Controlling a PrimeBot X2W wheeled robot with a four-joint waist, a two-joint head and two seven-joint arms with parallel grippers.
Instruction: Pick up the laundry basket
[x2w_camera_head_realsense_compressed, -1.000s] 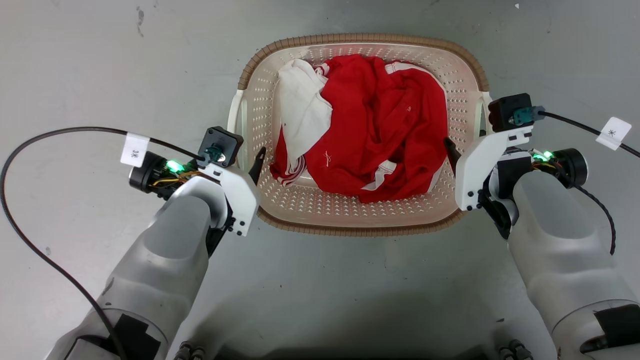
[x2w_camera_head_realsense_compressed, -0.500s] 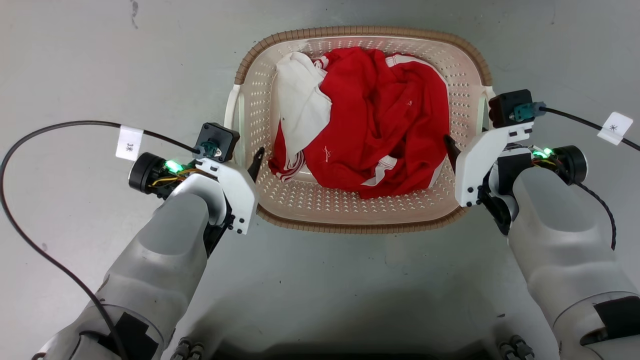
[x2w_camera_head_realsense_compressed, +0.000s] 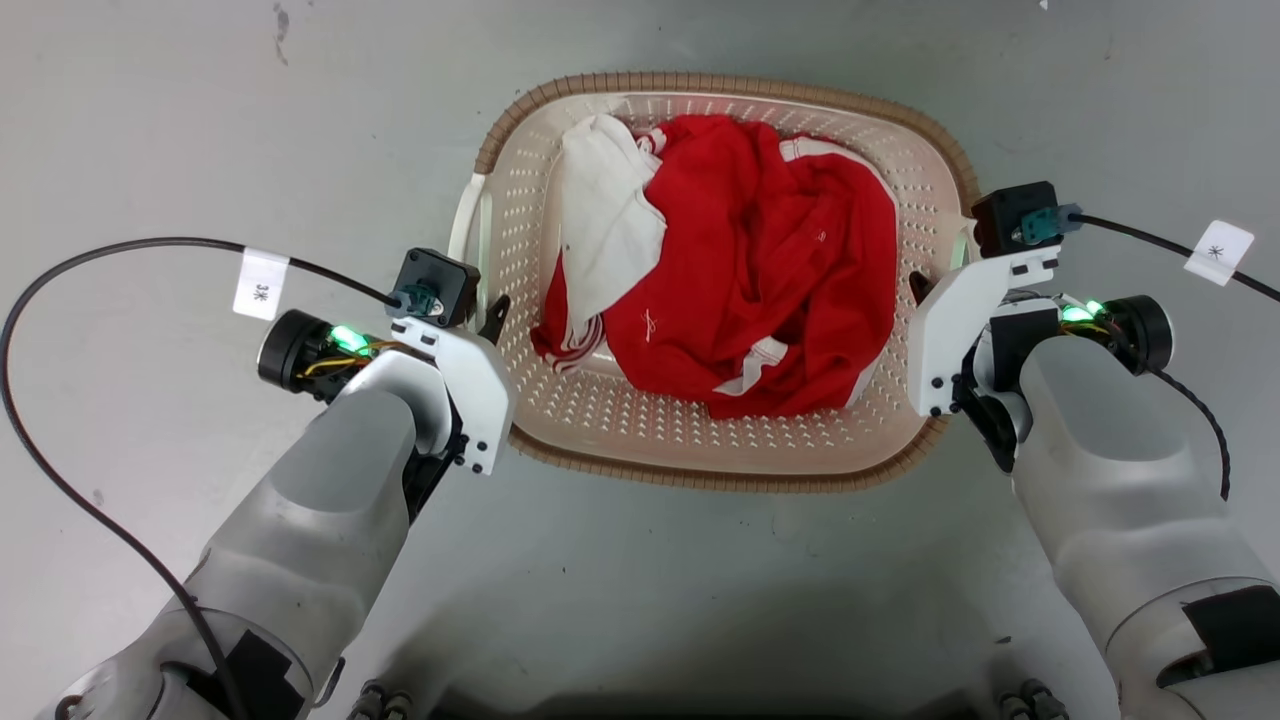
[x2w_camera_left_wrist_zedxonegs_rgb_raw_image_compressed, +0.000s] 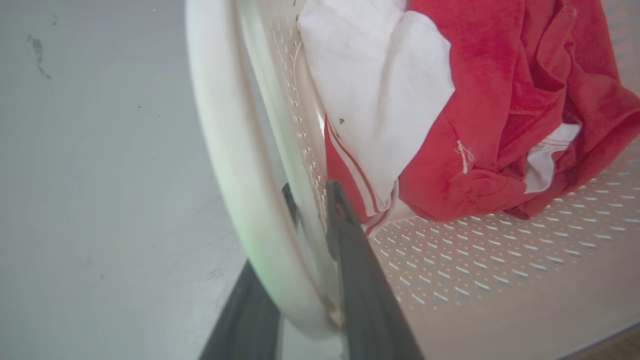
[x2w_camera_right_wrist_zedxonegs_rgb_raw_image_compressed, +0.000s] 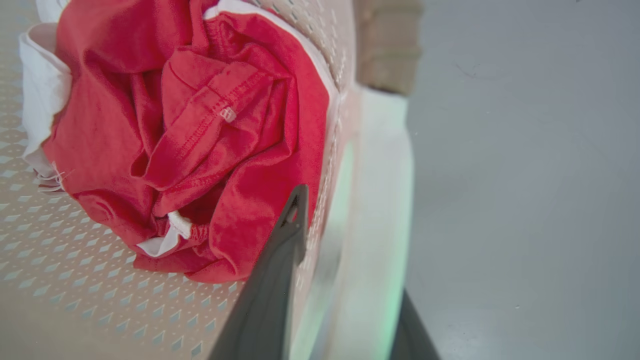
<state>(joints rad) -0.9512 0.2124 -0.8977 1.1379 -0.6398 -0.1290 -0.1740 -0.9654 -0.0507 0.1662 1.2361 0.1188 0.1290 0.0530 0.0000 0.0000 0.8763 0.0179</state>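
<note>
Laundry basket | sides gripped: left pincer, right pincer

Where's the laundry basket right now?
In the head view the laundry basket is centre, between the left gripper and right gripper, holding red and white clothes.

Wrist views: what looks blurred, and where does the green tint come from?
Left wrist view: the white handle of the laundry basket, nearest the lens, is blurred and green-tinged; the clothes look sharper. Right wrist view: same on the other handle. Head view: sharp; green wrist lights probably cause it.
</note>
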